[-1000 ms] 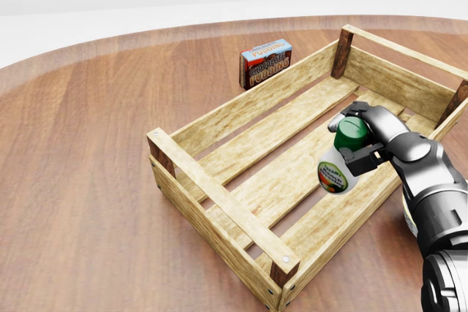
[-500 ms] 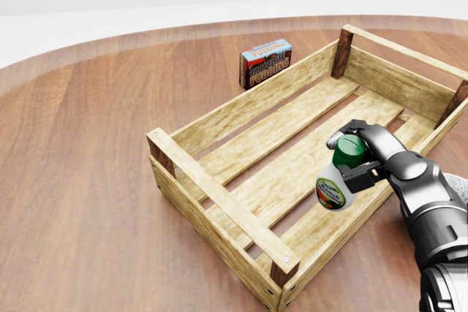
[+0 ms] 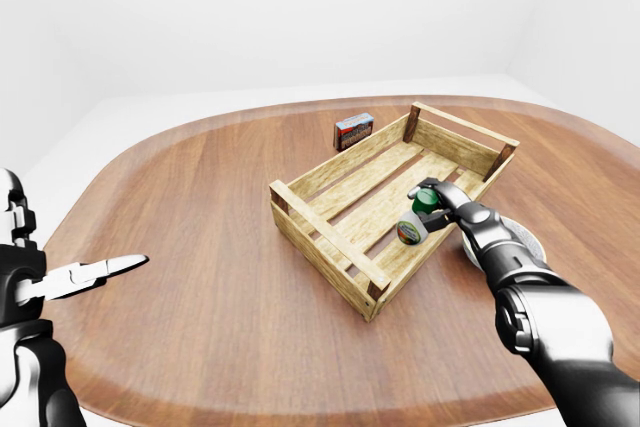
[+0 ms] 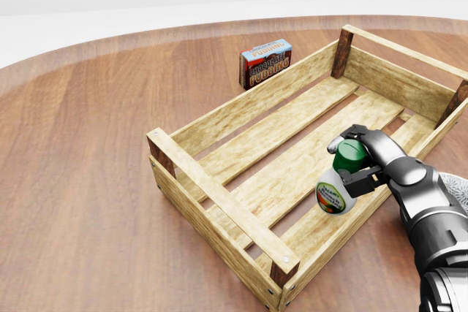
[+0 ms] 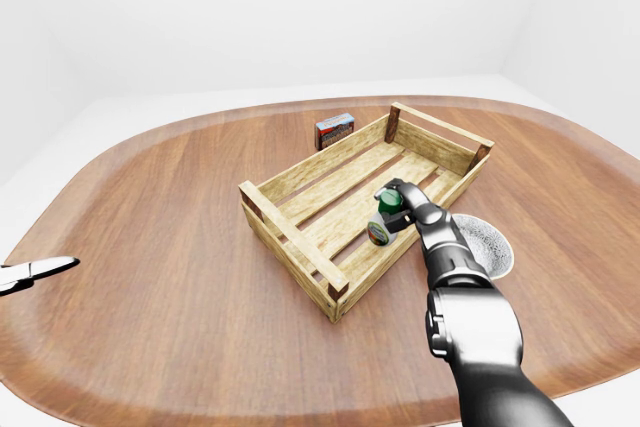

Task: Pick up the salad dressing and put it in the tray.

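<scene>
The salad dressing (image 4: 338, 184) is a white bottle with a green cap and a round label. My right hand (image 4: 360, 160) is shut on it and holds it tilted inside the wooden tray (image 4: 219, 199), just above the slats by the tray's right wall. The tray is a slatted crate lying diagonally across the middle of the round wooden table. My left hand (image 3: 105, 268) is at the left edge of the left-eye view, fingers stretched out and empty, far from the tray.
A pudding box (image 4: 265, 62) stands just beyond the tray's upper left wall. A white round bowl (image 5: 485, 244) lies on the table right of the tray, partly under my right arm. The table's edge (image 3: 100, 387) curves round at lower left.
My right hand has lowered with the bottle, moving down and slightly left, deeper into the tray. The tray and the pudding box have not moved.
</scene>
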### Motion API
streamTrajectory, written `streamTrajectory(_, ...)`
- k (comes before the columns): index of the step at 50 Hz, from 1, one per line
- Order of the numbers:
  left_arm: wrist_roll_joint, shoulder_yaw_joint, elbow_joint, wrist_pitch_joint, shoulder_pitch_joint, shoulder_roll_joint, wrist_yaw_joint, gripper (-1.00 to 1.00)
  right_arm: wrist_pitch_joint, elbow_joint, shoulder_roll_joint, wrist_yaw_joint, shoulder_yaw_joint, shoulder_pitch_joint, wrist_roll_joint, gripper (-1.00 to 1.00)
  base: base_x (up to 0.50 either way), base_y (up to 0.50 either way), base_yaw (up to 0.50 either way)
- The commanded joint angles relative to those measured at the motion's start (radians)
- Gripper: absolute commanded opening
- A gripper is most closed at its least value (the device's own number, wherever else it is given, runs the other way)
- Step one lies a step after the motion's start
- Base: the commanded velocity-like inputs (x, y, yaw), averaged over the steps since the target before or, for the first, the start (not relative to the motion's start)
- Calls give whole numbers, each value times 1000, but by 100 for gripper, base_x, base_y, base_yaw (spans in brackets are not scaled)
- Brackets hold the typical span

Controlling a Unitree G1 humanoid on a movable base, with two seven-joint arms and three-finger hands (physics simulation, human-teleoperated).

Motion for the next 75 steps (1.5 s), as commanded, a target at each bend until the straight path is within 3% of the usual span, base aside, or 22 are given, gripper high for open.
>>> streamTrajectory(1,0,-1,8,0,1,0,-2,100,6,-14,-1,-20,-22,-5,58,-100,0,0,0)
streamTrajectory(8,-1,-3,3,0,2,-1,-1,100,16,-14,-3,-13,-25,-8,62,-100,0,0,0)
streamTrajectory(9,0,-3,2,0,3,-2,-1,100,22,-14,-2,-29,-24,-8,59,100,0,0,0)
streamTrajectory(13,1,-5,-3,0,2,-2,0,100,7,-12,-2,-19,-25,2,63,100,0,0,0)
streamTrajectory(31,11,-18,-5,0,2,-8,-4,100,-5,-16,0,-13,-21,12,62,100,0,0,0)
streamTrajectory(38,13,-20,-6,0,1,-9,-5,100,-44,-64,-14,26,13,-64,39,100,0,0,0)
streamTrajectory(42,10,-16,-10,0,3,-9,-7,100,10,-185,-40,98,34,-169,25,100,0,0,0)
streamTrajectory(43,10,-16,-11,0,2,-9,-7,100,54,-247,-49,135,40,-209,18,100,0,0,0)
streamTrajectory(45,12,-17,-8,0,1,-9,-6,100,104,-317,-56,174,47,-242,-1,100,0,0,0)
streamTrajectory(47,10,-17,-14,0,2,-9,-7,100,131,-384,-66,219,51,-287,-25,100,0,0,0)
streamTrajectory(59,-3,-3,-19,0,2,-7,-10,100,131,-519,-134,356,26,-482,-95,100,0,0,0)
streamTrajectory(75,0,-10,-15,0,-2,-4,-6,100,131,-503,-130,347,27,-461,-117,100,0,0,0)
